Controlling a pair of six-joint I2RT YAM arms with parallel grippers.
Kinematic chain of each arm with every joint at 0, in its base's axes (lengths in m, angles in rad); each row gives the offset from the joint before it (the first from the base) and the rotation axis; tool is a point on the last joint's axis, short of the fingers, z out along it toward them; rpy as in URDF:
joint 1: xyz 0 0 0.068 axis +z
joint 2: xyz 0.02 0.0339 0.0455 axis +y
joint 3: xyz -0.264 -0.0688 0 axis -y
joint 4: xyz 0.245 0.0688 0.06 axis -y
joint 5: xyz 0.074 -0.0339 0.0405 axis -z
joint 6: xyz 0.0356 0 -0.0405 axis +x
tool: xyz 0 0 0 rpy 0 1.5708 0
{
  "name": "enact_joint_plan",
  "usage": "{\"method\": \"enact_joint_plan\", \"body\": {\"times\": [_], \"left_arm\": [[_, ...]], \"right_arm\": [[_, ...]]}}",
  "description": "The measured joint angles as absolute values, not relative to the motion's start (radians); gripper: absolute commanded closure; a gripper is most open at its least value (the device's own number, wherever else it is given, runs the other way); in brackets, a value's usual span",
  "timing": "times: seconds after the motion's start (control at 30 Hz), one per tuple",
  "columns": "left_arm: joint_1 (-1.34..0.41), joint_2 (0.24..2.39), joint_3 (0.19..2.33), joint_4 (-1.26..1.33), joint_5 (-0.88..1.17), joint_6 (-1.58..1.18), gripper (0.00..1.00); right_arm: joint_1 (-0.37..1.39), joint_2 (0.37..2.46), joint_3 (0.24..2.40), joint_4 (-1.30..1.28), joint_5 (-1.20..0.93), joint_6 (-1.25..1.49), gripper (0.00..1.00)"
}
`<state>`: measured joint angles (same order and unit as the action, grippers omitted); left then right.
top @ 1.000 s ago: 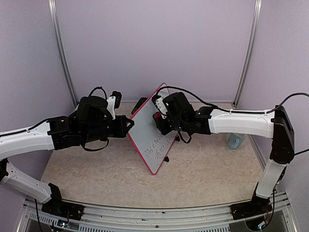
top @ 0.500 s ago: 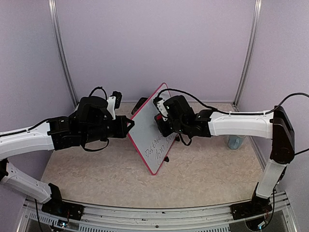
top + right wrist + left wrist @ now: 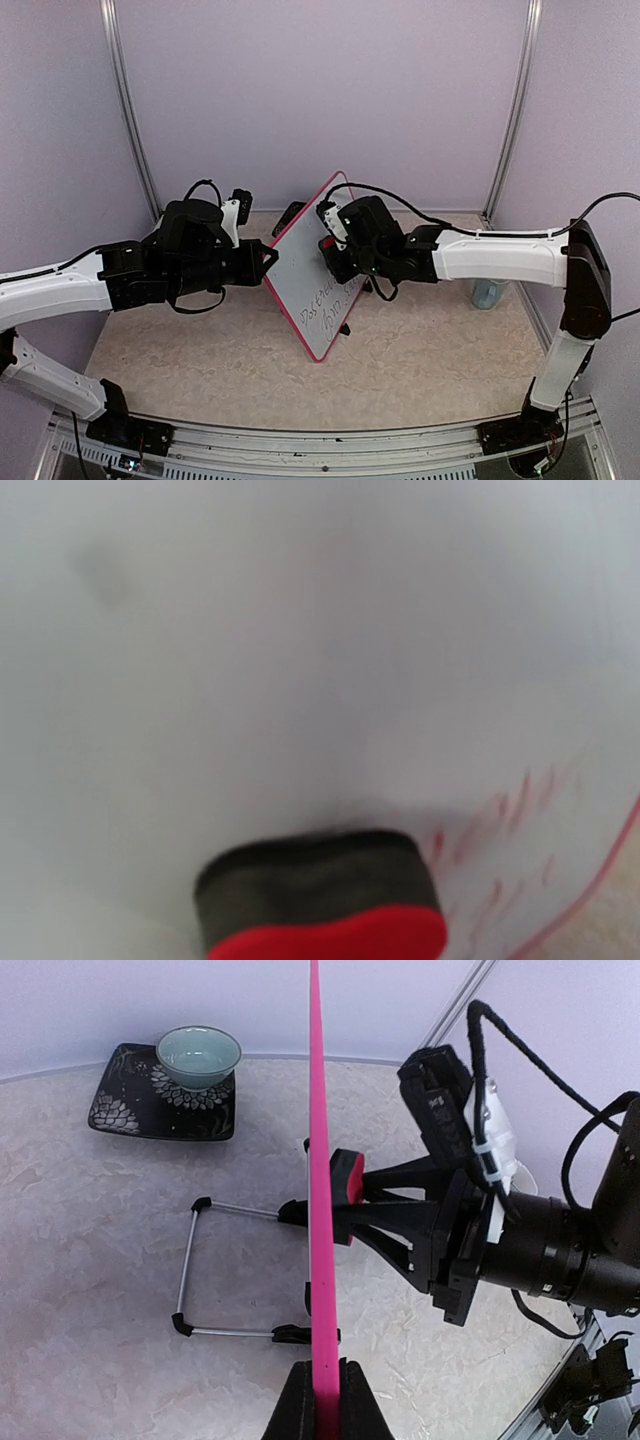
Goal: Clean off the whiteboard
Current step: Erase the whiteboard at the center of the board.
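As my left tool (image 3: 322, 1388) clamps the pink-framed whiteboard (image 3: 300, 268), my right tool (image 3: 332, 252), clamped on a red-black eraser block (image 3: 322, 900), wipes; handwriting (image 3: 326, 300) beside it should go next.

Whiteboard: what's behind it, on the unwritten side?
Its wire stand, and farther off a pale bowl on a dark plate. The whiteboard shows edge-on, so its back face is unseen.

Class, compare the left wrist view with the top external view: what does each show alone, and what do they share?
Only the left wrist view: a pale green bowl and a wire stand behind the whiteboard, which is seen edge-on. Only the top external view: dark handwriting on the whiteboard's face. Shared: the whiteboard clamped by the left gripper, and the right gripper pressing a red eraser against it.
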<state>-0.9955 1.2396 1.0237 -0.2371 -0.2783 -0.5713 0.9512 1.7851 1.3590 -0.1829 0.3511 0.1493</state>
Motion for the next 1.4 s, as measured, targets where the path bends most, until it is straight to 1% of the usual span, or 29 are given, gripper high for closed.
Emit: {"method": "enact_joint_plan", "body": {"times": [0.2,0.33,0.63,0.83,1.0,1.23,1.4], "left_arm": [[-0.997,1.240,1.024,-0.234,-0.268,-0.561,1.00],[-0.997,1.240,1.024,-0.234,-0.267,-0.559,1.00],[-0.996,1.239,1.024,-0.247,-0.289,-0.569,1.00],[-0.996,1.238,1.024,-0.251,-0.294,-0.572,1.00],[-0.996,1.238,1.024,-0.251,-0.293,-0.571,1.00],[-0.997,1.237,1.024,-0.248,-0.281,-0.567,1.00],[-0.997,1.237,1.024,-0.247,-0.279,-0.567,1.00]], "right_arm": [[0.962,1.754,1.430,-0.162,0.342,0.136,0.75],[0.964,1.760,1.439,-0.150,0.347,0.135,0.75],[0.944,1.796,1.333,-0.137,0.360,0.169,0.75],[0.938,1.808,1.324,-0.139,0.369,0.181,0.75],[0.937,1.807,1.353,-0.176,0.360,0.173,0.75],[0.937,1.784,1.453,-0.178,0.330,0.157,0.75],[0.937,1.790,1.460,-0.167,0.336,0.155,0.75]]}}
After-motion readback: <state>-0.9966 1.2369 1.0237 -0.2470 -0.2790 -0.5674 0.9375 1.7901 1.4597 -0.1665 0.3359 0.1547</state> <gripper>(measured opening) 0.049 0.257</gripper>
